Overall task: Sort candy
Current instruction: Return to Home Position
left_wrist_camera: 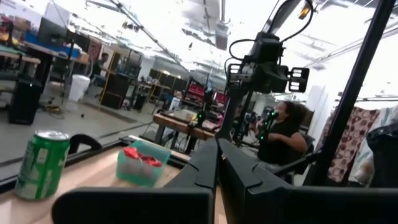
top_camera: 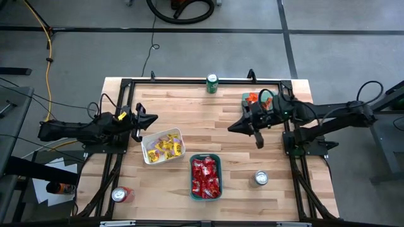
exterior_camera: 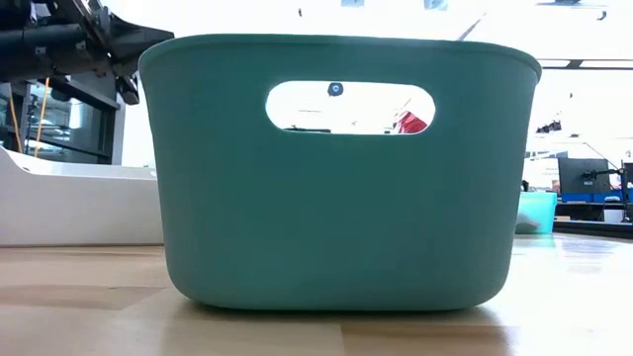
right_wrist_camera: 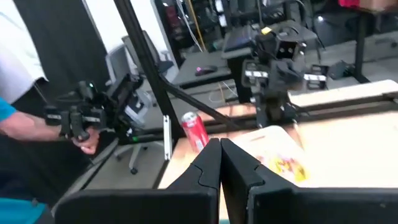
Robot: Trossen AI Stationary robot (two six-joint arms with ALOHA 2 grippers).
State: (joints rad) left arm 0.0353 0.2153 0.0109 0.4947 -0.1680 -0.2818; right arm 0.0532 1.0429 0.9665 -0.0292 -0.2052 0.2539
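The candy lies sorted in trays. Yellow packets fill a white tray left of centre. Red packets fill a teal tray near the front edge. Orange packets sit in a small teal tray at the far right. My left gripper is shut at the table's left edge, just beyond the white tray and holding nothing. My right gripper is shut above the table right of centre, pointing left, also holding nothing. Their shut fingers show in the left wrist view and the right wrist view.
A green can stands at the far edge, a silver can front right, a red can at the front left corner. In the low view the teal tray fills the front. A person's hand shows beyond the table.
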